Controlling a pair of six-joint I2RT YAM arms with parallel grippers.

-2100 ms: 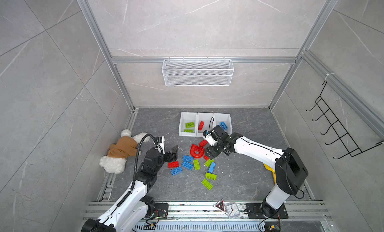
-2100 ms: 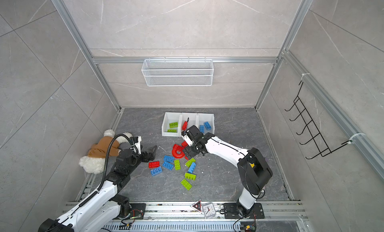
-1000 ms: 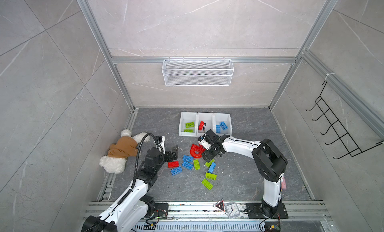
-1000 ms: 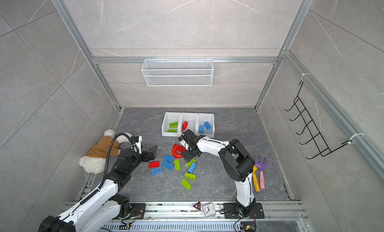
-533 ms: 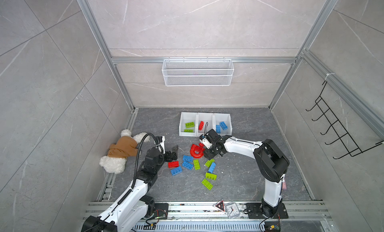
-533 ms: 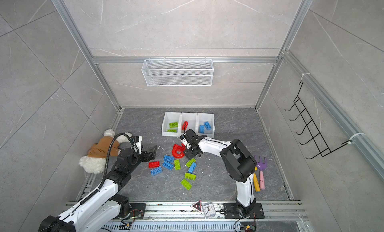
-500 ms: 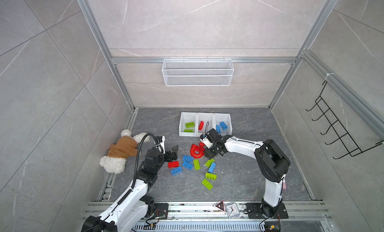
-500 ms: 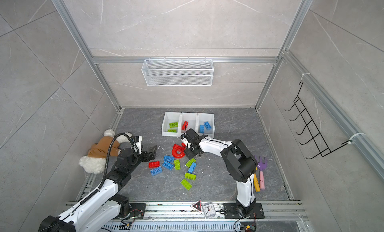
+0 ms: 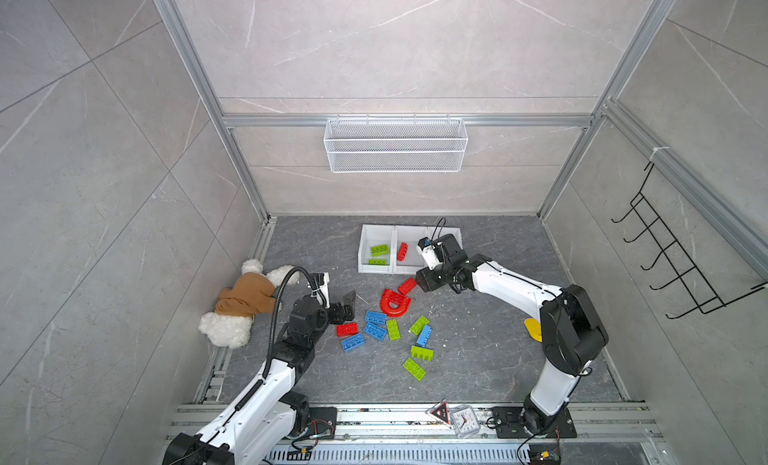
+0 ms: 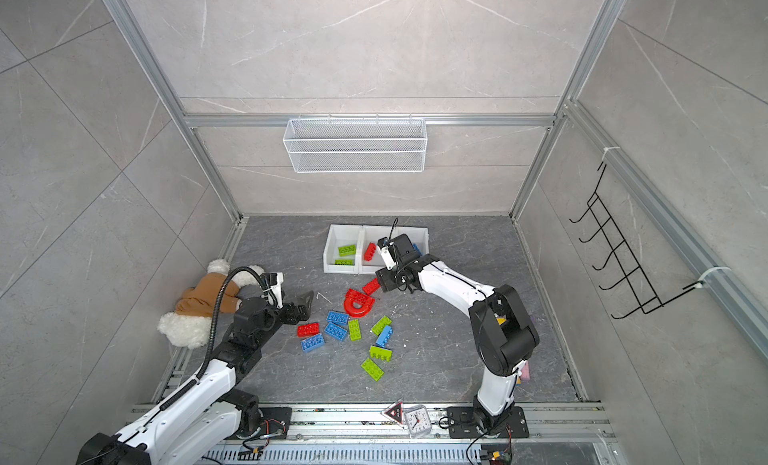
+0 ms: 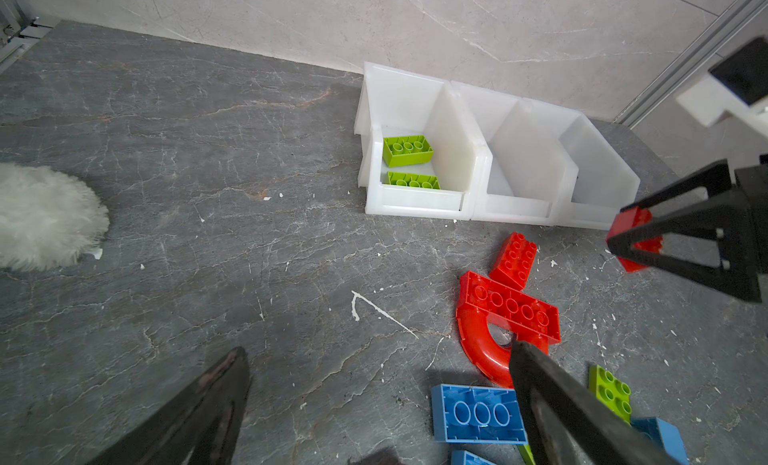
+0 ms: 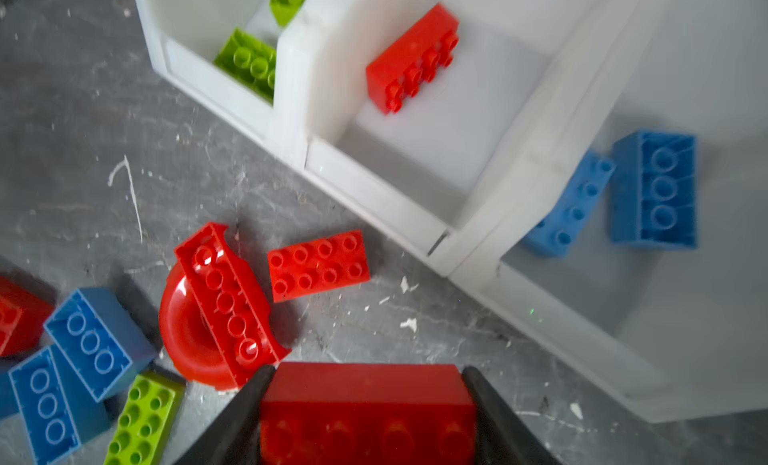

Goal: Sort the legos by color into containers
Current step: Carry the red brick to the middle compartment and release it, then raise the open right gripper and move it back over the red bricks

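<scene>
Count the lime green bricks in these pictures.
6. Two green bricks lie in the leftmost bin; four lie loose on the floor. More may be hidden.

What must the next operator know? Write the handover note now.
Right gripper: shut on a red studded plastic brick in front of the three joined white plastic bins.
Left gripper: open, empty, beside the loose bricks.
Done: two lime green bricks in one end bin, one red brick in the middle, two blue bricks in the other end.
Remaining: the held brick, a red arch, two red, four blue, four green loose bricks.
</scene>
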